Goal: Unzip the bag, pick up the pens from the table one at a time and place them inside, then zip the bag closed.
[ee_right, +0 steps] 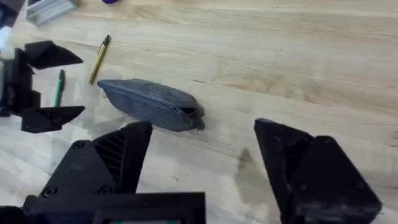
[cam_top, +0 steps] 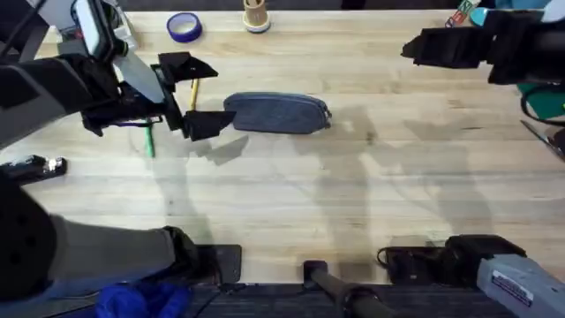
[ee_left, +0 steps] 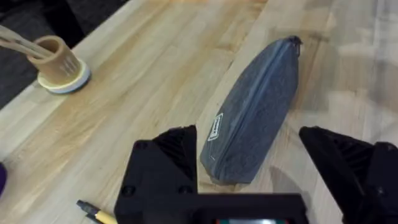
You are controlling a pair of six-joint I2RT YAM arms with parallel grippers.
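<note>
Left hand, fingers apart, hovers at the bag's nine o'clock end on the bench; right hand, spread wide, at its two o'clock.

You have the bag lying near the table's middle, toward the far edge; both pens lie just beyond its left end.

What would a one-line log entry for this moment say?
bag: zipped, on table | pens: yellow, green, outside | left gripper: open at bag end | right gripper: open, aloft
</note>
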